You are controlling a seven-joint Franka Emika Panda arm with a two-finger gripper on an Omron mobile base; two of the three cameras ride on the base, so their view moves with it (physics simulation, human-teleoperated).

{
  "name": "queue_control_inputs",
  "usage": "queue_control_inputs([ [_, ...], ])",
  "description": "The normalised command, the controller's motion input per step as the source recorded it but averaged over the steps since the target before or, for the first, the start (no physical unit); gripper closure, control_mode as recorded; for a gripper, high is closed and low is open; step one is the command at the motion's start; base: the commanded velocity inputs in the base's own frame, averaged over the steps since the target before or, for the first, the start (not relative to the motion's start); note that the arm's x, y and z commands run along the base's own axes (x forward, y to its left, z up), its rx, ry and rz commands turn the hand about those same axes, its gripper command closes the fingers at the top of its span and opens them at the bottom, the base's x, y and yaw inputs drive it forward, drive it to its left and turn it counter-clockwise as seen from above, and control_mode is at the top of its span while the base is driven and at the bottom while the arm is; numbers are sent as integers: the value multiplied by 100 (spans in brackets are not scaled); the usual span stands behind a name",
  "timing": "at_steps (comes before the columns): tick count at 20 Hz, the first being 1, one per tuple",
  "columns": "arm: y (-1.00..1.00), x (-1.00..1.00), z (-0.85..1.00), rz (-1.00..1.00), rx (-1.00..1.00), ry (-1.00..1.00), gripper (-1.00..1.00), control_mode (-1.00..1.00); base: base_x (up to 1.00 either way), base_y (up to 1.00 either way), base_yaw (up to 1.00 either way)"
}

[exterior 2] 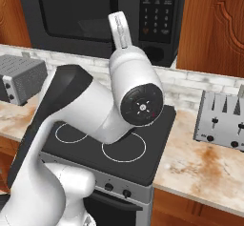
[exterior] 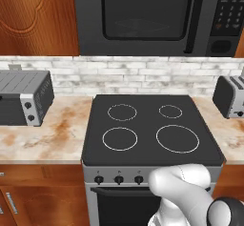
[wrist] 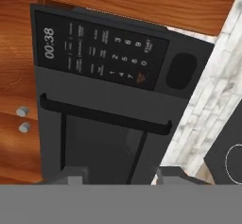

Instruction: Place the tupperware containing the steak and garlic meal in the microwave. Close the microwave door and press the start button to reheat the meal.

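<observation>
The microwave (exterior: 157, 17) hangs above the stove (exterior: 151, 127), and you see its door (exterior: 143, 15) shut flush against the cabinet front. In the hand view the microwave fills the frame, rolled sideways: the keypad (wrist: 106, 53) with its clock display reads along the top, the door handle (wrist: 106, 116) runs below it, and the dark window (wrist: 99, 147) sits under the handle.

Task status, judged from these views: the door is closed, so the loading and closing steps appear complete. You cannot confirm the tupperware inside; the tinted window shows only a faint outline of the turntable. The remaining step is the start button, and the hand faces the keypad from a short stand-off.

Tool (wrist: 120, 178) state: only the two fingertips show at the lower edge of the hand view, set apart with nothing between them. You cannot tell how far the jaws stand open.

Count, relative to the stove:
- One microwave, directly above.
- Four burner rings on the stove top.
- One toaster oven (exterior: 24, 98) on the table to the left.
- One slot toaster (exterior: 231, 96) on the table to the right.
</observation>
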Motion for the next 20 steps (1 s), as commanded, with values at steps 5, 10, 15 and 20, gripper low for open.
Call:
queue_control_inputs([
  [5,-6,34,0,0,6,0,100,-100,0,0,0],
  [10,-15,52,0,0,7,2,100,-100,0,0,0],
  [15,-34,35,0,0,7,0,100,-100,0,0,0],
  [20,-19,35,0,0,3,1,100,-100,0,0,0],
])
